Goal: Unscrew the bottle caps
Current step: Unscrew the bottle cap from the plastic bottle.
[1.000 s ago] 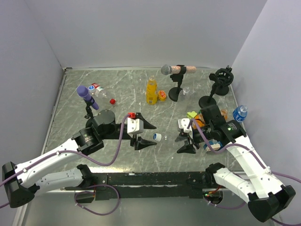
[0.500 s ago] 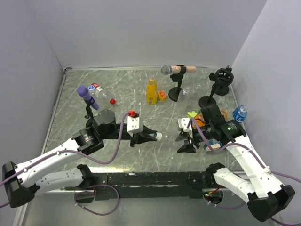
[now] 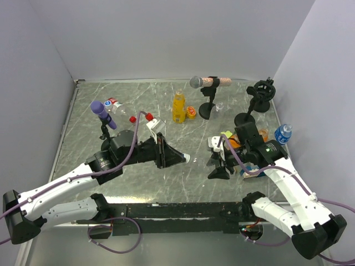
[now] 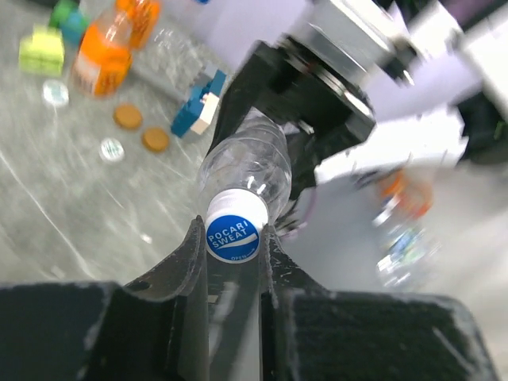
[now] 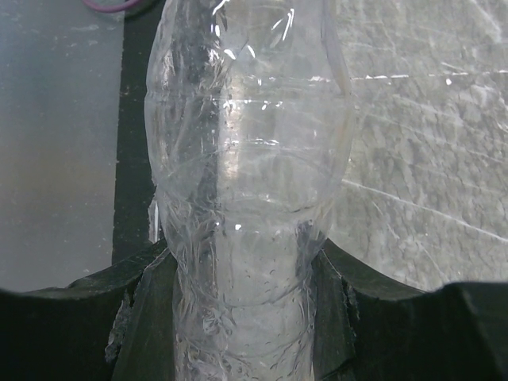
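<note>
Fingers of our left claw (image 4: 232, 230) were pressed tight on the blue-and-white cap (image 4: 232, 239), near the middle of the table (image 3: 138, 94). Our right claw (image 5: 238, 274) was clamped around the clear bottle (image 5: 246, 143), just right of that cap.

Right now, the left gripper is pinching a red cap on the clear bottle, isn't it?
No. The cap the left gripper pinches is blue and white, not red. It is on the clear bottle, as the left wrist view shows.
</note>
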